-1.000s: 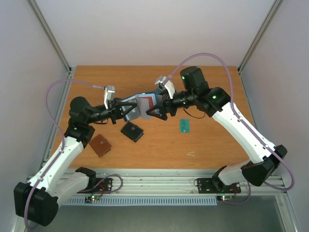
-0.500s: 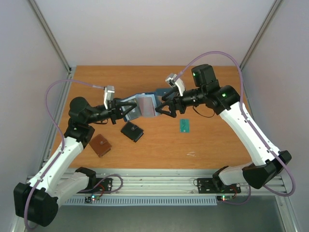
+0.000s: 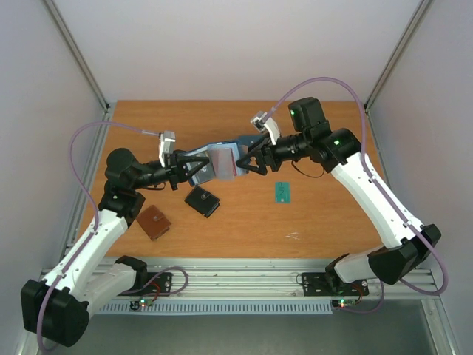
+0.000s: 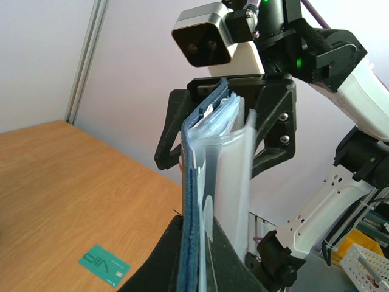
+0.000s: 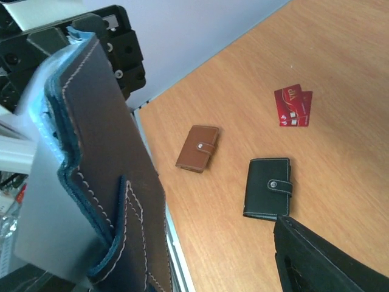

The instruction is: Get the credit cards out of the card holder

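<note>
My left gripper (image 3: 190, 170) is shut on the lower edge of the navy card holder (image 3: 220, 162) and holds it above the table, its clear pockets fanned open (image 4: 228, 176). My right gripper (image 3: 247, 163) is open, its black fingers (image 4: 272, 125) on either side of the holder's free end. In the right wrist view the holder's navy cover (image 5: 112, 182) fills the left side. The teal-green card (image 3: 282, 192) lies on the table, also showing in the left wrist view (image 4: 103, 265). The red card (image 5: 293, 106) lies on the table, hidden under my left arm in the top view. The black card is not visible.
A black snap wallet (image 3: 202, 201) lies just below the held holder and a brown snap wallet (image 3: 154, 222) nearer the front left; both show in the right wrist view (image 5: 267, 188) (image 5: 197, 149). The table's front rail (image 3: 236, 285) runs along the near edge.
My right gripper drew back to the right from the holder, then came in again to its free end. My left gripper kept hold of the holder, nearly still.
</note>
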`<state>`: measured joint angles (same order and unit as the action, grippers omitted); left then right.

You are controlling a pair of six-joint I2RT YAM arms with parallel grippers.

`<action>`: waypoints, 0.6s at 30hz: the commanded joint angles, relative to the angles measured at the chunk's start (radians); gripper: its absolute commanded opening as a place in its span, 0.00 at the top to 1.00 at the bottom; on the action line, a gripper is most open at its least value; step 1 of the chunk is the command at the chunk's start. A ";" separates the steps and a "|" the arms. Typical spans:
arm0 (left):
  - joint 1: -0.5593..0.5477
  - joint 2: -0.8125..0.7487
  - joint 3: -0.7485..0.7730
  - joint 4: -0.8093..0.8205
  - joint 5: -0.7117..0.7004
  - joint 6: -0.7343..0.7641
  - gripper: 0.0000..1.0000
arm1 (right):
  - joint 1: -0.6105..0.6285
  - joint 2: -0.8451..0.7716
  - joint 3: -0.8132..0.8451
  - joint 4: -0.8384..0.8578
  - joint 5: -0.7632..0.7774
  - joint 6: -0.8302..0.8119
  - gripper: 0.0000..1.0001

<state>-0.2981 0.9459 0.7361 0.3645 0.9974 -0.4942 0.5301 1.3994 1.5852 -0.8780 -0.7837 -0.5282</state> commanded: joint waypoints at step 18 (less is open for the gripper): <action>-0.005 -0.011 -0.001 0.020 -0.047 0.024 1.00 | 0.028 0.055 0.047 -0.013 -0.048 -0.016 0.27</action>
<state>-0.2981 0.9463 0.7361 0.3614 0.9840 -0.4931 0.5510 1.4605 1.5997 -0.8646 -0.7815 -0.5159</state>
